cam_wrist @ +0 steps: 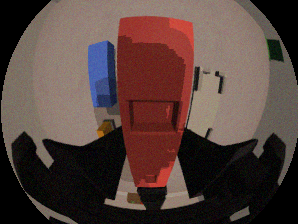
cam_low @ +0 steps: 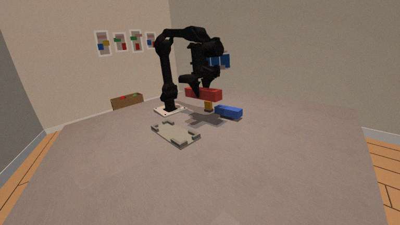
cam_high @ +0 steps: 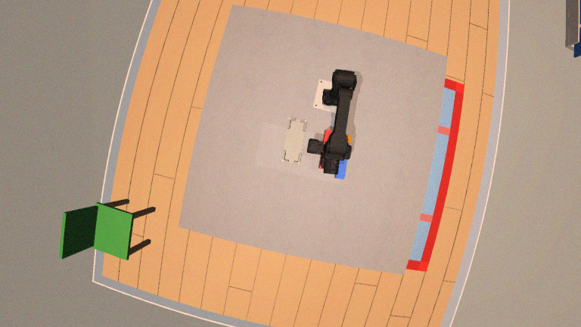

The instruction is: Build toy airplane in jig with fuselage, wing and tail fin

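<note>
My gripper [cam_low: 201,91] is shut on the red fuselage [cam_low: 211,94] [cam_wrist: 150,65] and holds it level above the table. The wrist view shows its large wing socket facing up and a small socket near the narrow tail end. The blue wing [cam_high: 340,169] [cam_low: 228,111] [cam_wrist: 101,75] lies on the table beside the held fuselage. The orange tail fin [cam_high: 349,138] [cam_low: 208,105] [cam_wrist: 104,129] stands behind it, on a dark foot. The pale jig [cam_high: 294,140] [cam_low: 173,133] [cam_wrist: 204,102] lies flat with corner blocks and nothing in it.
The arm's white base plate [cam_high: 321,99] [cam_low: 163,112] is behind the jig. The arm hides part of the fuselage and fin from above. A green chair [cam_high: 113,231] stands off the mat, and a red and blue frame [cam_high: 445,150] lies along the mat's far right edge.
</note>
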You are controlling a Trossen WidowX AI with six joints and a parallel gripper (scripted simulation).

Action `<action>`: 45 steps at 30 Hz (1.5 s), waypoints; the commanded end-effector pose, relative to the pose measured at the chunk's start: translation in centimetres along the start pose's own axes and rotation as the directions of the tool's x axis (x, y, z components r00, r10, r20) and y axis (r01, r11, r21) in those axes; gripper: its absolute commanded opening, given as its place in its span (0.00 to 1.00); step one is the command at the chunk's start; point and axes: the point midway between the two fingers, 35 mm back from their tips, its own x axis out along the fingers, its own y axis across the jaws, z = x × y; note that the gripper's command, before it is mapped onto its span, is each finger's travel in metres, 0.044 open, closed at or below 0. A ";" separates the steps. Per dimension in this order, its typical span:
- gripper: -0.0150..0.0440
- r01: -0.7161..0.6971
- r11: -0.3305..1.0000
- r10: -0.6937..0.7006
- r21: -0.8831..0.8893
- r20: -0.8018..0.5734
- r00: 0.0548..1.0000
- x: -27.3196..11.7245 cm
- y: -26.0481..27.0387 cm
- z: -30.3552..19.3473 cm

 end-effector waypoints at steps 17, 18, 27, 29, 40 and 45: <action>0.25 0.008 1.000 -0.009 0.009 0.007 1.000 0.3 -3.7 0.1; 0.25 0.009 1.000 -0.009 0.009 0.007 1.000 0.4 -3.9 0.1; 0.25 0.011 1.000 -0.011 0.013 0.006 1.000 1.6 -6.6 0.0; 0.25 0.012 1.000 -0.012 0.013 0.006 1.000 1.9 -7.2 -0.1; 0.25 0.015 1.000 -0.015 0.017 0.006 1.000 3.3 -10.4 -0.8; 0.25 0.016 1.000 -0.016 0.019 0.006 1.000 3.9 -11.9 -1.3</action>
